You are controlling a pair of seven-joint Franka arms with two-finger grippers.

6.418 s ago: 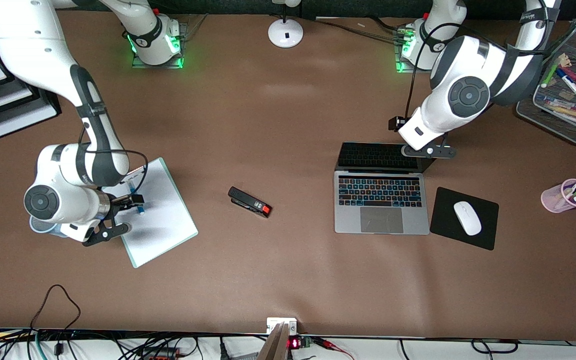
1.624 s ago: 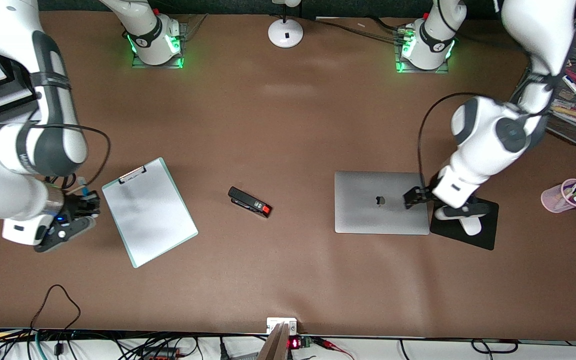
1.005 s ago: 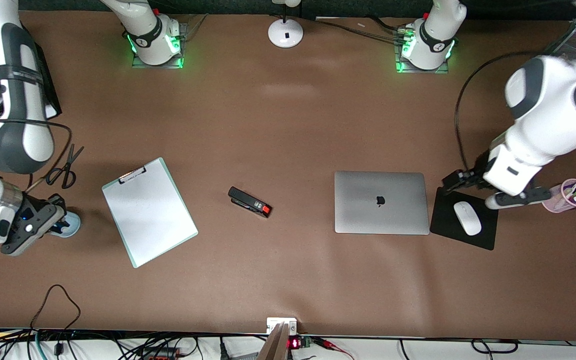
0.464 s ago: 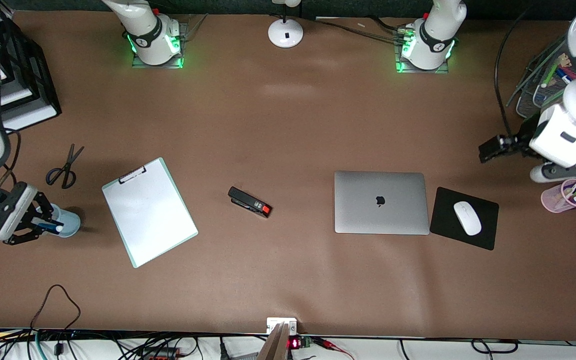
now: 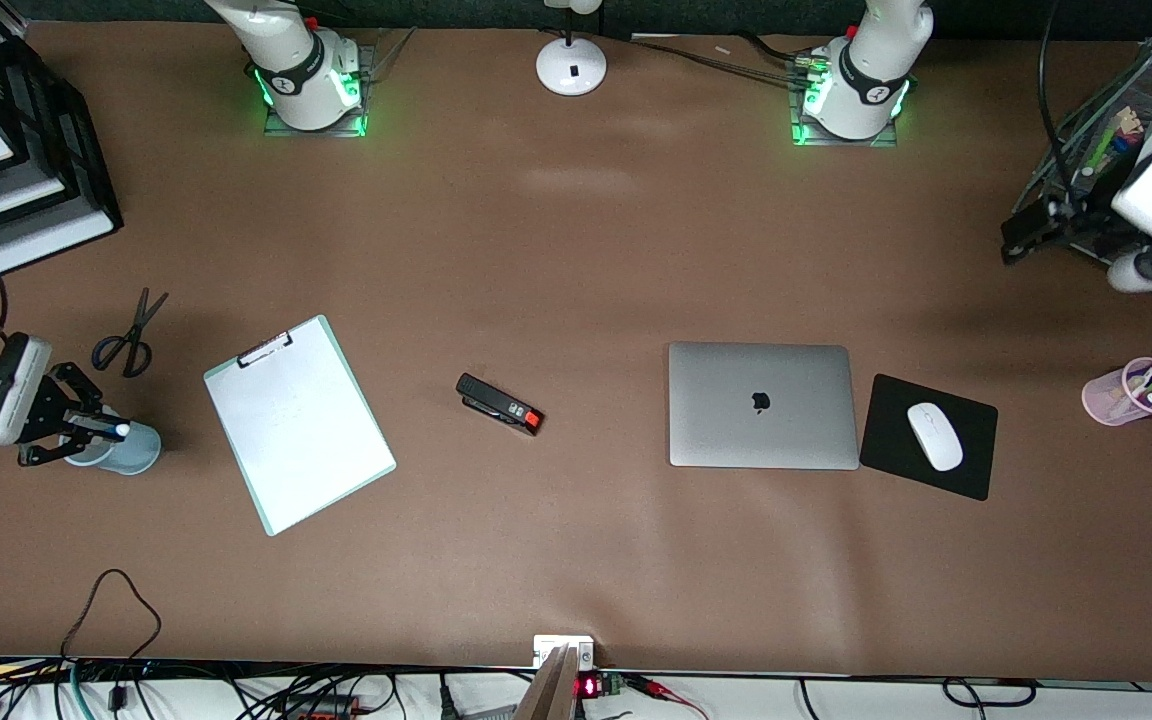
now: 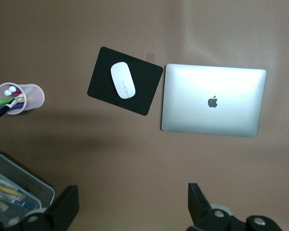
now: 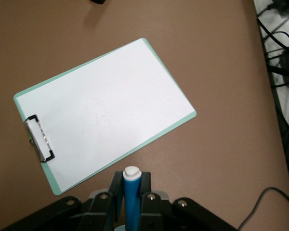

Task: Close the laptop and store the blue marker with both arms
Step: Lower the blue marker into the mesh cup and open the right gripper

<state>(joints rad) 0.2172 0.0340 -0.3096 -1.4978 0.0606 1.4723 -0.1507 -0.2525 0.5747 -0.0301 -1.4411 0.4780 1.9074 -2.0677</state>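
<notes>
The laptop (image 5: 761, 405) lies closed on the table, silver lid up with the dark apple logo; it also shows in the left wrist view (image 6: 212, 106). My right gripper (image 5: 86, 432) is shut on the blue marker (image 7: 132, 197), whose white end (image 7: 132, 172) sticks out past the fingers. It holds the marker (image 5: 106, 429) tilted over a light-blue cup (image 5: 131, 455) at the right arm's end of the table. My left gripper (image 6: 132, 211) is open and empty, up in the air by the mesh tray (image 5: 1086, 120), away from the laptop.
A clipboard (image 5: 298, 425) lies beside the cup, with scissors (image 5: 128, 335) farther from the front camera. A black stapler (image 5: 499, 404) lies mid-table. A white mouse (image 5: 934, 436) sits on a black pad (image 5: 886, 445) beside the laptop. A pink pen cup (image 5: 1131, 392) stands at the left arm's end.
The laptop went from open to shut. My left gripper has left its lid and risen toward the mesh tray. My right gripper has carried the marker from the clipboard to over the cup.
</notes>
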